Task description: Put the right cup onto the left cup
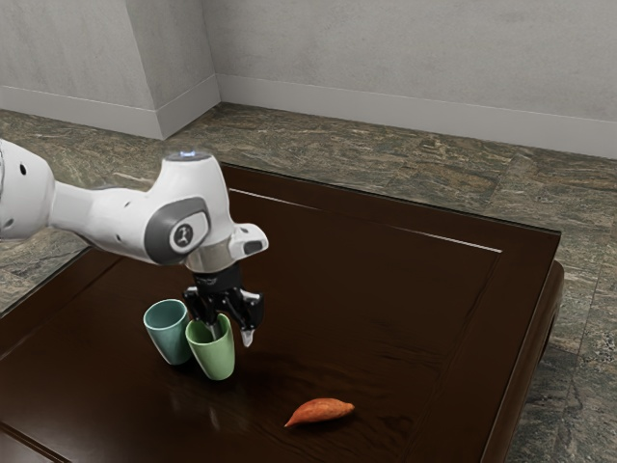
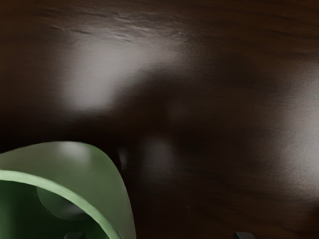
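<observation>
My gripper (image 1: pixel 231 336) straddled one wall of the green cup (image 1: pixel 214 361).
Its fingers stood wide apart, one inside the rim, one outside, gripping nothing. I judged it best to center on the wall, close gently, then lift straight up, since the teal cup (image 1: pixel 169 340) stood just beside it and could be knocked. The orange root (image 1: pixel 323 412) lay clear of that path on the table (image 1: pixel 386 318).
</observation>
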